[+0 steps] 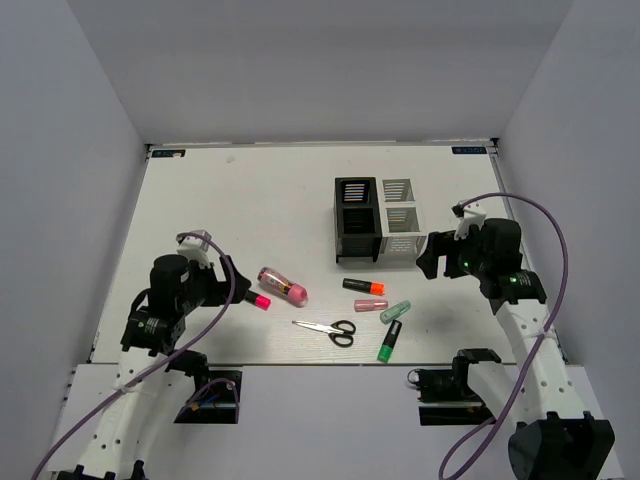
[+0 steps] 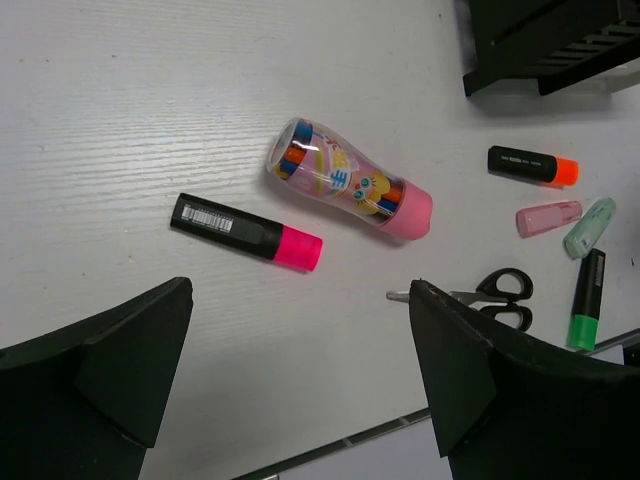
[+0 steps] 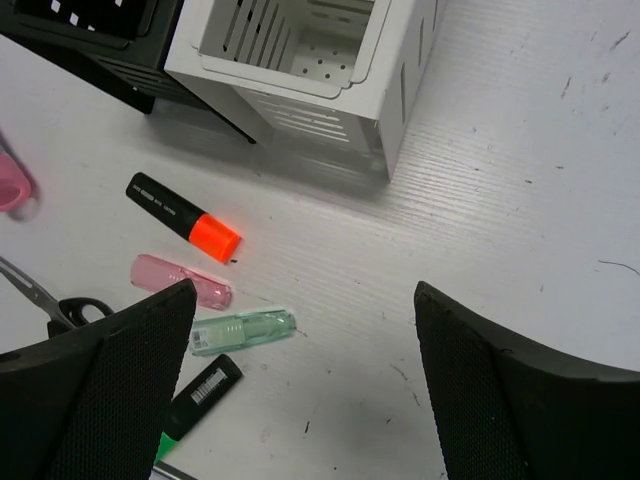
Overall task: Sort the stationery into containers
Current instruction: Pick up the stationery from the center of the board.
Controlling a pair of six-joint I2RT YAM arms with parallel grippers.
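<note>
A black organizer point(image 1: 357, 222) and a white organizer point(image 1: 399, 227) stand side by side mid-table. In front lie a patterned pink tube point(image 1: 283, 285), a pink-capped black marker point(image 1: 252, 296), an orange-capped marker point(image 1: 364, 287), a pale pink tube point(image 1: 370, 304), a mint tube point(image 1: 395, 311), a green-capped marker point(image 1: 389, 340) and black-handled scissors point(image 1: 327, 328). My left gripper point(image 1: 222, 280) is open above the table just left of the pink marker point(image 2: 246, 232). My right gripper point(image 1: 430, 258) is open and empty, right of the white organizer point(image 3: 315, 62) and above the table.
Grey walls close the table on the left, right and back. The table's front edge point(image 1: 330, 363) runs just below the scissors and green marker. In the left wrist view the scissors point(image 2: 490, 296) lie partly behind my right finger.
</note>
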